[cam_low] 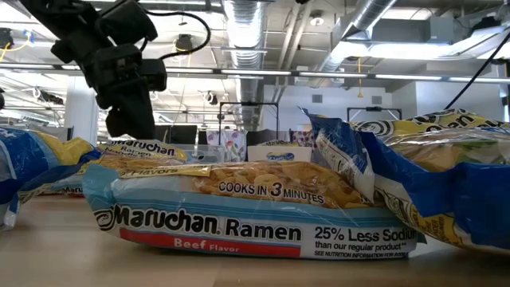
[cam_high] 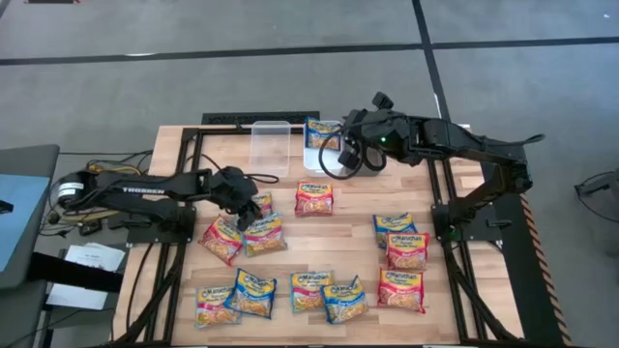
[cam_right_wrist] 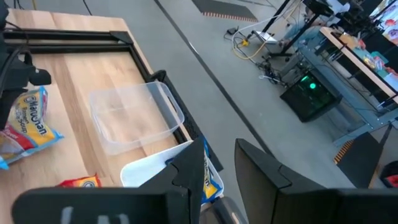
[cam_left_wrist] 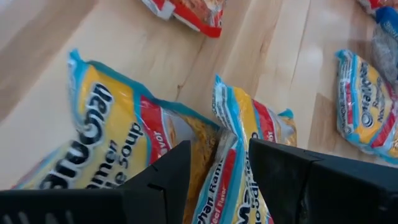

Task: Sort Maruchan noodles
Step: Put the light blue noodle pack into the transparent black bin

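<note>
Your left gripper (cam_left_wrist: 217, 180) is above a blue packet (cam_left_wrist: 239, 134) with its part-open jaws empty; lower it and close on the packet.

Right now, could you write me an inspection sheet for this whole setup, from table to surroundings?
Surface: wooden table, black frame rails along its sides.
Job's things: about a dozen noodle packets scattered flat; one blue packet sits in the white bin.
Clutter: clear bin, nothing in it.
Grippers: left gripper empty, part open above a beef packet; right gripper over the white bin, fingers apart.
Cables: black loop hanging under the right gripper; wires beside the left arm's base.
Surroundings: grey floor; desks and equipment beyond.
</note>
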Motion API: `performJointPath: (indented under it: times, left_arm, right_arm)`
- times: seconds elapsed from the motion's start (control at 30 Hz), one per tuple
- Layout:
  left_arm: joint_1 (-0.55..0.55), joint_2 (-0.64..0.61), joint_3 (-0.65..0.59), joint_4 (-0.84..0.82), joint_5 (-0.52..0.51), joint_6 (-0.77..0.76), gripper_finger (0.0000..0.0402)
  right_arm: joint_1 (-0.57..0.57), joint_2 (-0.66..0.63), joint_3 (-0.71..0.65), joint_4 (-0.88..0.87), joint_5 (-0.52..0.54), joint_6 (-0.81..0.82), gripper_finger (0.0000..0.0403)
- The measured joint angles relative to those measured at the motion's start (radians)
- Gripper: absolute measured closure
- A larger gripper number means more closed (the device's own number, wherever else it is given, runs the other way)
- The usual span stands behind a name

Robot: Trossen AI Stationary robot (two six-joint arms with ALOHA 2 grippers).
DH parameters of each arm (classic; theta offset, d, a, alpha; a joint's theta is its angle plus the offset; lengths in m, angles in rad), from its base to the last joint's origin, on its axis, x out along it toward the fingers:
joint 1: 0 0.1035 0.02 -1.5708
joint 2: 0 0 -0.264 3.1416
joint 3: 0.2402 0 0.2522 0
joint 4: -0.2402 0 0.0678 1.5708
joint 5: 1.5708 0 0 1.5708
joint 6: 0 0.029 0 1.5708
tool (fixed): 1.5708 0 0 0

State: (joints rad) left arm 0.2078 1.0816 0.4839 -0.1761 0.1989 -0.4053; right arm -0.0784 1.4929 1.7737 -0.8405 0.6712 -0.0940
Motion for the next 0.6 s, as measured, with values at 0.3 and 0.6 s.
performJointPath:
  times: [0.3, 0.6]
  left_arm:
    - [-0.049, 0.062, 0.000, 0.018, -0.006, -0.003, 0.0251]
    - [-0.067, 0.066, -0.001, 0.015, -0.028, -0.009, 0.0251]
  right_arm:
    - [0.000, 0.000, 0.000, 0.000, -0.021, 0.000, 0.0288]
    - [0.000, 0.000, 0.000, -0.001, -0.021, 0.000, 0.0288]
